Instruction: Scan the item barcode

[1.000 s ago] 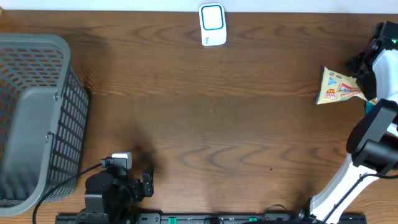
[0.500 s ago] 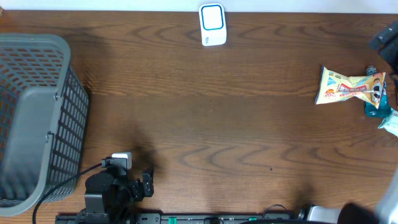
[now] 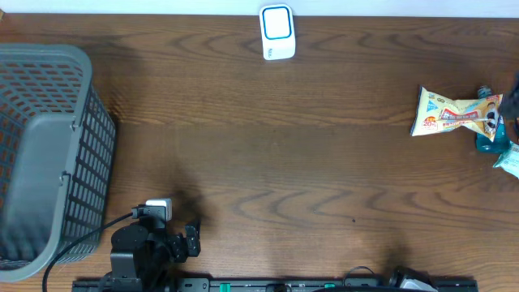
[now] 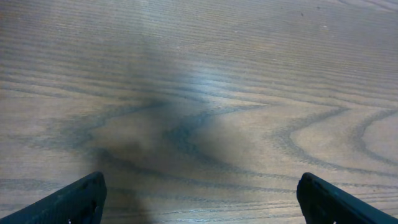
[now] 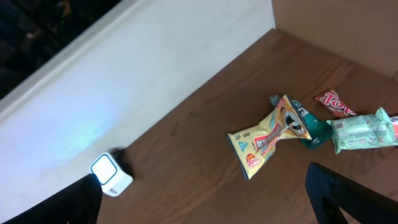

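**Entry: scanning station, nothing in hand**

1. Left fingers [image 4: 79, 200]: spread wide, holding nothing. They hang low over bare wood grain and cast a soft shadow. They are well away from every item, so this arm looks parked.
2. Right fingers [image 5: 348, 200]: also spread wide, holding nothing. They are raised high and tilted, so the wrist view takes in both the goods and the reader. This is probably a survey pose ahead of a pick.
3. Snack pouch [image 5: 268, 138]: yellow, crinkled, lying flat at the right end of the surface [image 3: 284, 170]. It is the member of the pile nearest the centre and so the likeliest item to scan. Its printed face is up and no barcode can be seen.
4. Teal bottle [image 5: 312, 129]: touching the pouch's far end and partly tucked under it.
5. Green packet [image 5: 364, 129]: just beside the teal bottle.
6. Red bar [image 5: 336, 103]: near the cluster, lying apart from it.
7. Scanner [image 3: 277, 32]: a white block with a blue-ringed face, at the back edge against the white wall. It is well apart from the goods, so an item must be carried across to it.
8. Grey basket [image 3: 99, 138]: at the far left, with nothing visible inside. It is presumably there to take scanned goods.
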`<state>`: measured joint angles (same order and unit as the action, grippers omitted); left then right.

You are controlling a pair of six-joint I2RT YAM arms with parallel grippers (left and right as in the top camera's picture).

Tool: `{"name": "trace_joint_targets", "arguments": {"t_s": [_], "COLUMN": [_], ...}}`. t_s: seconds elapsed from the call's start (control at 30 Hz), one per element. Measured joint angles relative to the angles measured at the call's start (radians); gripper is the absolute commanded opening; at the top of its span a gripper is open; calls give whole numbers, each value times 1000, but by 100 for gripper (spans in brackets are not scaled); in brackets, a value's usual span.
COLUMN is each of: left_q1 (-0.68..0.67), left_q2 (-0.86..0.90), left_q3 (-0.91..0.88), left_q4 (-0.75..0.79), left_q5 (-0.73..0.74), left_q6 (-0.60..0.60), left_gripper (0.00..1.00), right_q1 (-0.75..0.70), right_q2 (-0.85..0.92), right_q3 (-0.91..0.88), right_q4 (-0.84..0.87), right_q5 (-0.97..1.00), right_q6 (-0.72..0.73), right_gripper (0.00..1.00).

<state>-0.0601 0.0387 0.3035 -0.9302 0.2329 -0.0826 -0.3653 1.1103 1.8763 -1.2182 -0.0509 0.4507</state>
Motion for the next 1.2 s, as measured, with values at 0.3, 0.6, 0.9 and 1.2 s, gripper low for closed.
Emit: {"name": "trace_joint_targets", "arguments": {"t_s": [0.3,0.6,0.9,1.2], "left_q1": [0,0,0,0], "left_q2": [0,0,0,0], "left_q3": [0,0,0,0], "left_q4": [0,0,0,0], "left_q5": [0,0,0,0], "left_q6": [0,0,0,0], "left_gripper": [98,98,98,98], "right_q1": [10,114,142,146], "right_q2": [-139,-553,-996,-1094], "right_q3": [-40,-527,-1117,-1544], "right_q4": [-86,309,772,1175], "right_q5": [-1,49,43,40], "right_q6": [-4,-23,-35,-38], "right_gripper": [99,99,99,99]}}
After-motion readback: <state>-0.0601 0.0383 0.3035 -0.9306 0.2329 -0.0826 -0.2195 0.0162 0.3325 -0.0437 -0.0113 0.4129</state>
